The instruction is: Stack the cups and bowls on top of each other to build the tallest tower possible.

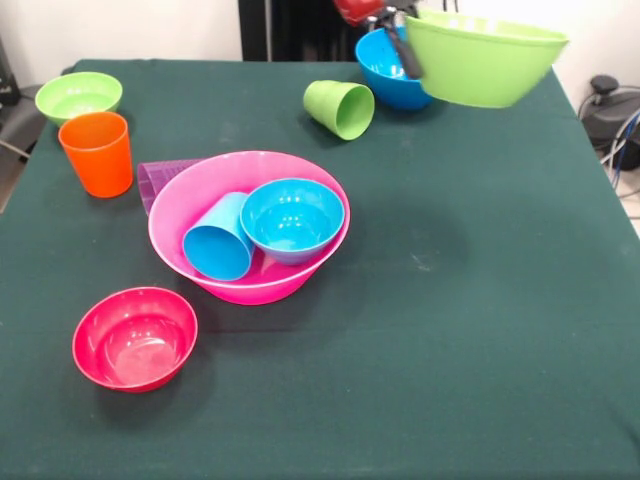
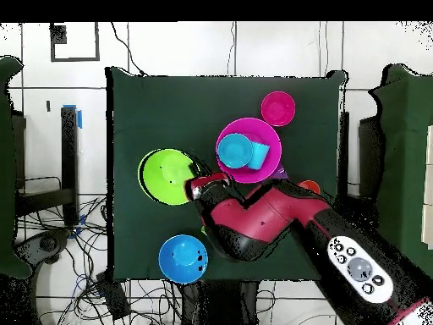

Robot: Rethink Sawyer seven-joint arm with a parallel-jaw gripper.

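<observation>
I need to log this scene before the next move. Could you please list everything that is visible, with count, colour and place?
large bowl: 1, pink, table centre, holding a light blue cup on its side and a small light blue bowl
medium bowls: 2; green held lifted, blue on the table
small bowls: 2; red, light green
cups: 3 more; orange upright, purple behind the pink bowl, green tipped over
table: 1, dark green
gripper: 1, gripping the green bowl's rim
</observation>
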